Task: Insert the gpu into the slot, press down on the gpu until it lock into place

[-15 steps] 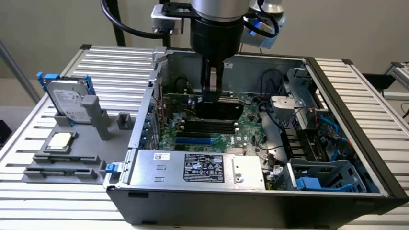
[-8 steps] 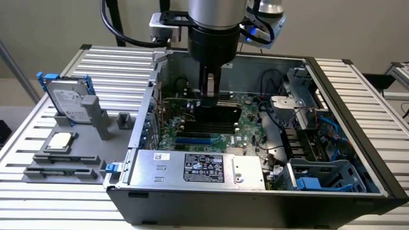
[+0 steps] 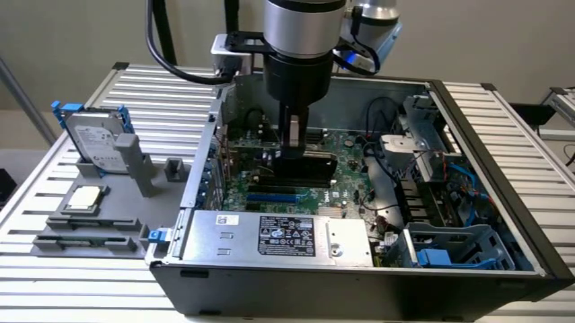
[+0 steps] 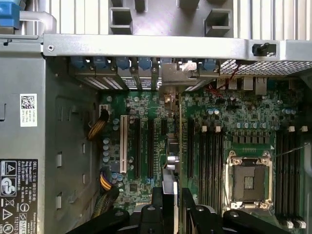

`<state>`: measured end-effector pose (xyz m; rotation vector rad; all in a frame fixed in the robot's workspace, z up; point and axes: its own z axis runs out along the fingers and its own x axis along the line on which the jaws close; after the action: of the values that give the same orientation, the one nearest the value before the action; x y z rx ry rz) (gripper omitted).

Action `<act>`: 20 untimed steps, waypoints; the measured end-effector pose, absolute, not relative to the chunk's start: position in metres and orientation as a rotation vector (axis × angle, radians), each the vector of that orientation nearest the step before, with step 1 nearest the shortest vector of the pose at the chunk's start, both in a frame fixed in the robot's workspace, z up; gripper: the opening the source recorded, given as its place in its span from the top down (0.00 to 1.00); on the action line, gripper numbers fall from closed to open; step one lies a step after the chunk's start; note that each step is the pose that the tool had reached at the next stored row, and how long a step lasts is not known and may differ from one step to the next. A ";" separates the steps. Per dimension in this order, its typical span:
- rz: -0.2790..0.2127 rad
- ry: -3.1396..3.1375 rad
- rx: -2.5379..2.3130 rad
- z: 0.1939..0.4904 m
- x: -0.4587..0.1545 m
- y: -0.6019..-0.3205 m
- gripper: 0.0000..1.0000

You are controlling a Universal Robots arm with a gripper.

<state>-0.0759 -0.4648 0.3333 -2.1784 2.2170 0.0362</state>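
The gripper, closest to the wrist camera, is partly closed on the upper edge of the gpu, one finger against each face, so the card is held upright and seen edge-on over the board. In the exterior view the gripper reaches straight down into the open case, beyond the PSU, with the gpu hanging below the fingers as a black rectangle. The slot lies bare on the board, just beside the card on the PSU side; its blue strip is uncovered along the length that shows. Status, as a judgement: pick-up and carry into the case are complete, and the card is low over the board and roughly parallel to the slot. Insertion is not yet done, since the card's lower edge stands near the black slots rather than in the blue one. Whether that edge touches the board cannot be told. Pressing down to lock remains.
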 end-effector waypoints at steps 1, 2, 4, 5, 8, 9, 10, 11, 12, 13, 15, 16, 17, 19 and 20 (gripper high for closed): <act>0.036 2.217 -2.178 0.332 -0.076 -0.464 0.74; 0.036 2.218 -2.177 0.330 -0.076 -0.464 0.74; 0.037 2.218 -2.177 0.327 -0.076 -0.463 0.74; 0.037 2.218 -2.177 0.326 -0.076 -0.462 0.74; 0.037 2.218 -2.177 0.323 -0.077 -0.459 0.74; 0.037 2.218 -2.177 0.322 -0.078 -0.458 0.74; 0.037 2.218 -2.176 0.321 -0.079 -0.457 0.74; 0.037 2.219 -2.176 0.319 -0.079 -0.457 0.74; 0.037 2.219 -2.175 0.317 -0.080 -0.457 0.74; 0.037 2.220 -2.175 0.316 -0.081 -0.457 0.74; 0.036 2.222 -2.173 0.312 -0.083 -0.456 0.74; 0.037 2.224 -2.171 0.310 -0.083 -0.456 0.74; 0.036 2.225 -2.170 0.309 -0.084 -0.455 0.74; 0.037 2.228 -2.167 0.307 -0.084 -0.455 0.74; 0.036 2.228 -2.166 0.306 -0.084 -0.455 0.74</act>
<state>-0.0842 -0.4546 0.3059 -2.1665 2.2281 0.0364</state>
